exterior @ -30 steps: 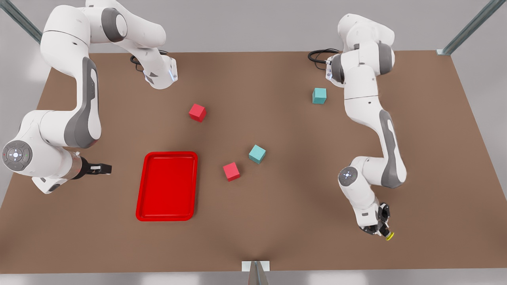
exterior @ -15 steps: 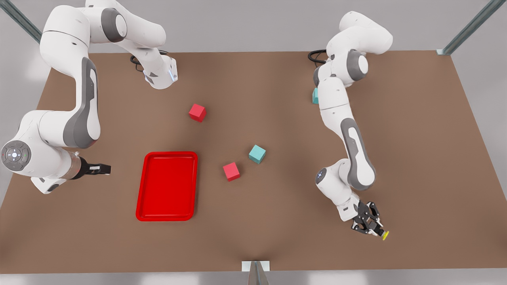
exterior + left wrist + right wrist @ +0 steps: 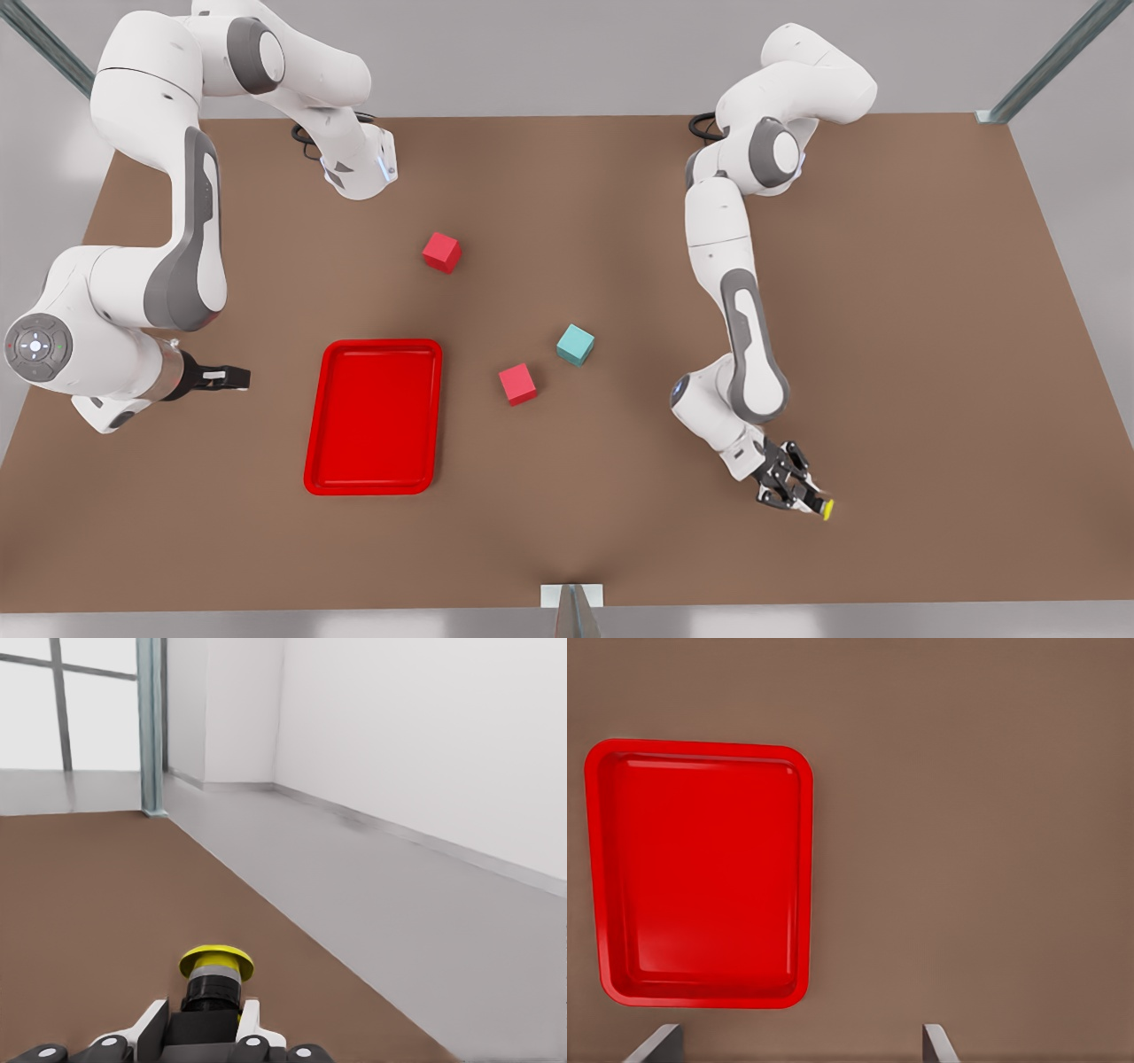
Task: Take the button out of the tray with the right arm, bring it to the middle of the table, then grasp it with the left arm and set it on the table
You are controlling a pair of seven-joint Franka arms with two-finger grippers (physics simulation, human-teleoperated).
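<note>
The left gripper [image 3: 802, 498], low at the front view's right, was clamped on the button [image 3: 826, 509], its yellow cap pointing outward above the table [image 3: 930, 354]. The right gripper [image 3: 232, 378], waiting at the front view's left beside the tray [image 3: 374, 416], had its fingers [image 3: 935, 1045] spread wide.

The desk [image 3: 930, 292] lies bare around the left tool [image 3: 802, 498] and its button [image 3: 827, 509], but not between that arm and the tray [image 3: 372, 486]. In mid-desk two red cubes [image 3: 517, 384] and a teal cube [image 3: 575, 345] stand in the way. The right tool [image 3: 232, 378] has bare desk up to the tray.
</note>
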